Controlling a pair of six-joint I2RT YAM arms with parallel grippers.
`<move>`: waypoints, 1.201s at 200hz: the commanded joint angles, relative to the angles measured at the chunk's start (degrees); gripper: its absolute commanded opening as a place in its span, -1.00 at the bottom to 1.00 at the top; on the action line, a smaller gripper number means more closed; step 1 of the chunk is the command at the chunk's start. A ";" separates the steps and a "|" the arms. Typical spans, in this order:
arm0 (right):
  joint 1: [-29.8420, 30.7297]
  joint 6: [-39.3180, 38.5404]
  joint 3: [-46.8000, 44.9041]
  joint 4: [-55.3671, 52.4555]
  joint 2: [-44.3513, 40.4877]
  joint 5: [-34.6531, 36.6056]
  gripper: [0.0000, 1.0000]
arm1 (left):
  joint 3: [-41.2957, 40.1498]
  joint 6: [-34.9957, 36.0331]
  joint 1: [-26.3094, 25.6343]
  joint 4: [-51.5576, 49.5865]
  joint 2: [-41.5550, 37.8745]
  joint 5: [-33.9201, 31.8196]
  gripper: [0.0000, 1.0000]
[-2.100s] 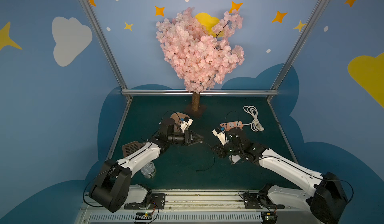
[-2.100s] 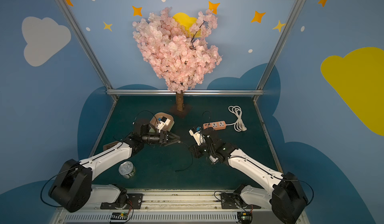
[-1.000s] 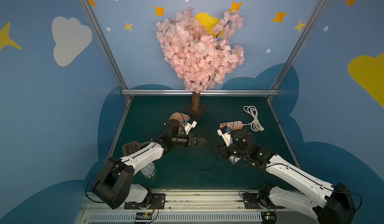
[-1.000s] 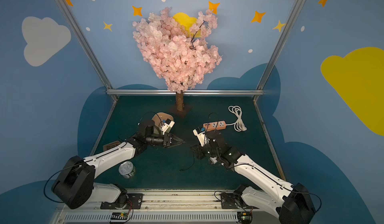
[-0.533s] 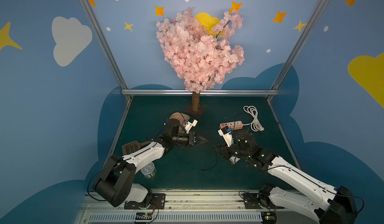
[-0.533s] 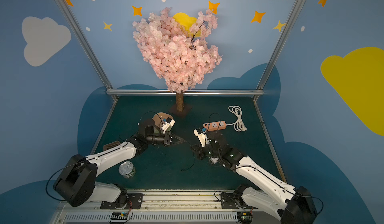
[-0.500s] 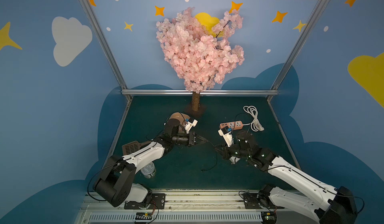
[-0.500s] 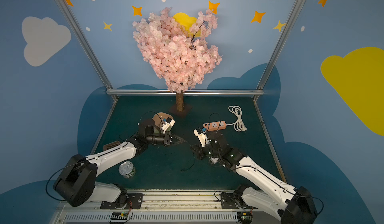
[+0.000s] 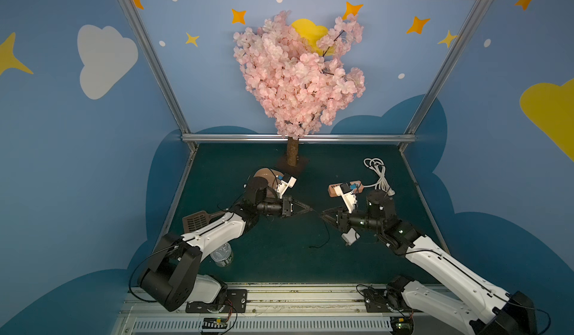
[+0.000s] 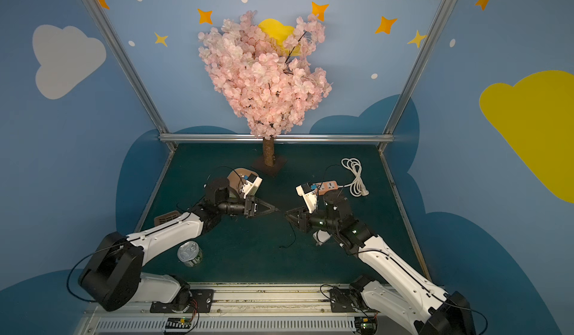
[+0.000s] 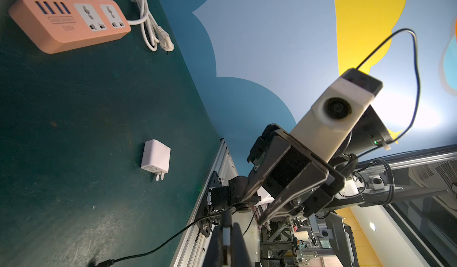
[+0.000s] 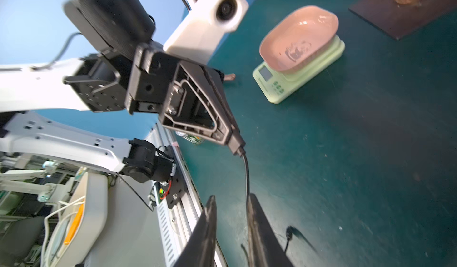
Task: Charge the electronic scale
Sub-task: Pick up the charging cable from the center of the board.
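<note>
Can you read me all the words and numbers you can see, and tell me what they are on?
Nothing here can be read for sure.
power strip: a boxed label with a short line under it, too blurred to read.
electronic scale: tiny marks by the green buttons, too small to read; no digits show on its display.
tray: a panda picture, no words.
can: print on the green label, too blurred to read.

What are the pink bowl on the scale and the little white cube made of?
The pink tray on the electronic scale looks like smooth plastic: soft glossy highlights, moulded rounded rim. The white cube seems matte hard plastic, its faces flat and even; its two prongs look like metal.
</note>
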 commanded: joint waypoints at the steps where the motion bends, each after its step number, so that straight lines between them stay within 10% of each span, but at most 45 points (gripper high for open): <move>1: -2.26 4.98 0.80 6.69 2.01 -10.85 -0.45 | -0.04 2.28 -0.17 3.05 -2.36 1.87 -0.89; 240: -4.89 19.15 1.36 21.64 6.81 -21.97 -0.71 | 0.23 0.80 -3.31 11.96 -3.90 2.71 -0.87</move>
